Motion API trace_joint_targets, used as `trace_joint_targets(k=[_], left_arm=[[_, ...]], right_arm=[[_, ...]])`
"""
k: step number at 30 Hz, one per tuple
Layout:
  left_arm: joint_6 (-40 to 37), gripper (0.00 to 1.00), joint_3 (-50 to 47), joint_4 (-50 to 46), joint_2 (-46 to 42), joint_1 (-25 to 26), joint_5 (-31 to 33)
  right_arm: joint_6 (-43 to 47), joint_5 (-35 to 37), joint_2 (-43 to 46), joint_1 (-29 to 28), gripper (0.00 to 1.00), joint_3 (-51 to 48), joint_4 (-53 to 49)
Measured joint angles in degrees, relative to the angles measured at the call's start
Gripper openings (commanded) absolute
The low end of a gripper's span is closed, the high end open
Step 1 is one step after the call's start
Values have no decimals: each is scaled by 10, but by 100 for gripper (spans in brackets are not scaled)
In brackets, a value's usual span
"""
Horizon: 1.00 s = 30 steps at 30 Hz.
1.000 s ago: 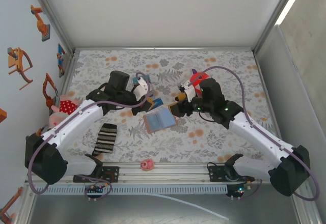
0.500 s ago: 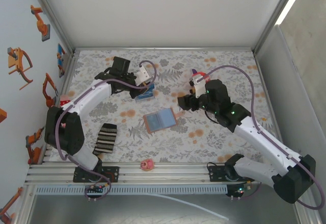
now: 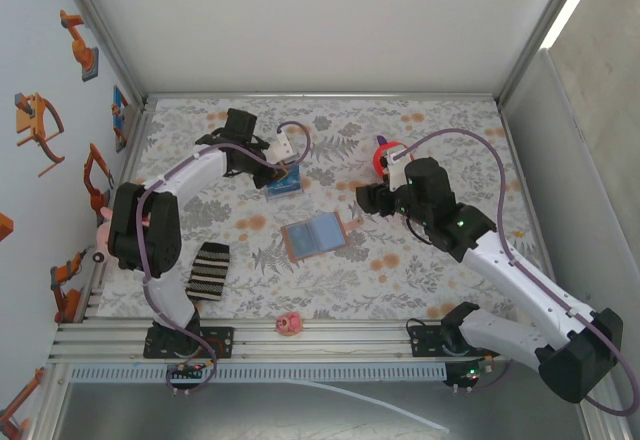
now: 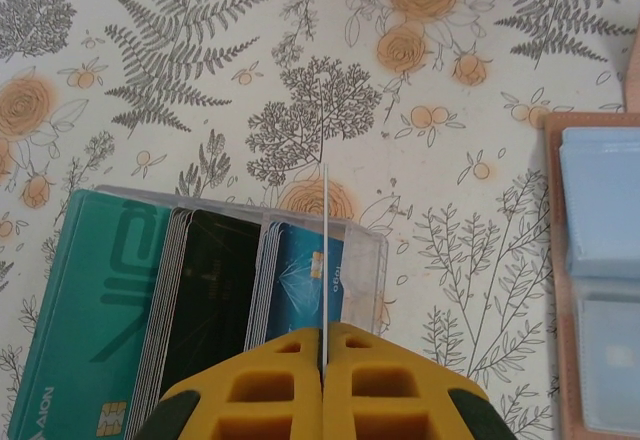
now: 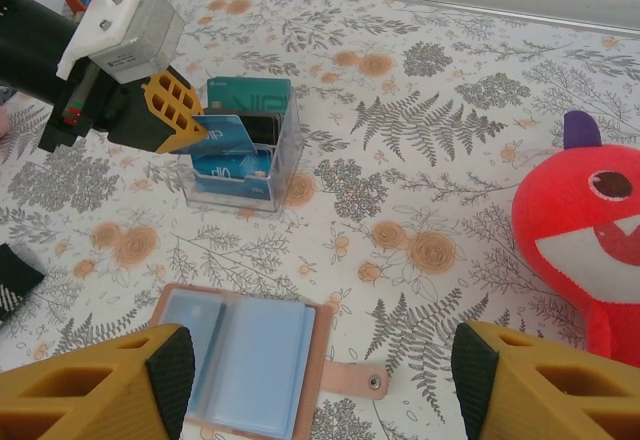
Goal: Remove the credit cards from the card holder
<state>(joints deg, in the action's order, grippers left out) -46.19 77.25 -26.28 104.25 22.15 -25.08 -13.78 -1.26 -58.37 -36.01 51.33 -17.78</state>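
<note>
The left end effector (image 5: 188, 125), pinching a blue card (image 5: 228, 136), has reached the clear box (image 5: 288, 155). The right end effector (image 5: 322, 362), open, has left the card holder (image 5: 250, 360).

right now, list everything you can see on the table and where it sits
card holder: 1, tan with blue inside, open flat mid-table
clear box: 1, see-through, beyond the card holder
cards: several, teal, black and blue, standing in the clear box
card: 1, blue, over the clear box
plush toy: 1, red, far right
sock: 1, black-and-white striped, near left
small toy: 1, pink, near edge
left gripper: shut on the card
right gripper: open, beyond and to the right of the card holder
</note>
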Motion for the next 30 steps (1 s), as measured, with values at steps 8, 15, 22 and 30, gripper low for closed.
trace_joint_targets(k=[8, 15, 22, 30], left_arm=[[-14, 0, 9, 8, 29, -11, 0], [-21, 0, 21, 10, 50, -12, -3], [-26, 5, 36, 0, 68, -12, -7], [-30, 16, 42, -8, 73, -12, -5]], right_arm=[[-8, 9, 8, 0, 68, -2, 0], [-11, 9, 13, 0, 68, -3, 0], [-13, 9, 13, 0, 68, -3, 0], [-15, 9, 13, 0, 68, -3, 0]])
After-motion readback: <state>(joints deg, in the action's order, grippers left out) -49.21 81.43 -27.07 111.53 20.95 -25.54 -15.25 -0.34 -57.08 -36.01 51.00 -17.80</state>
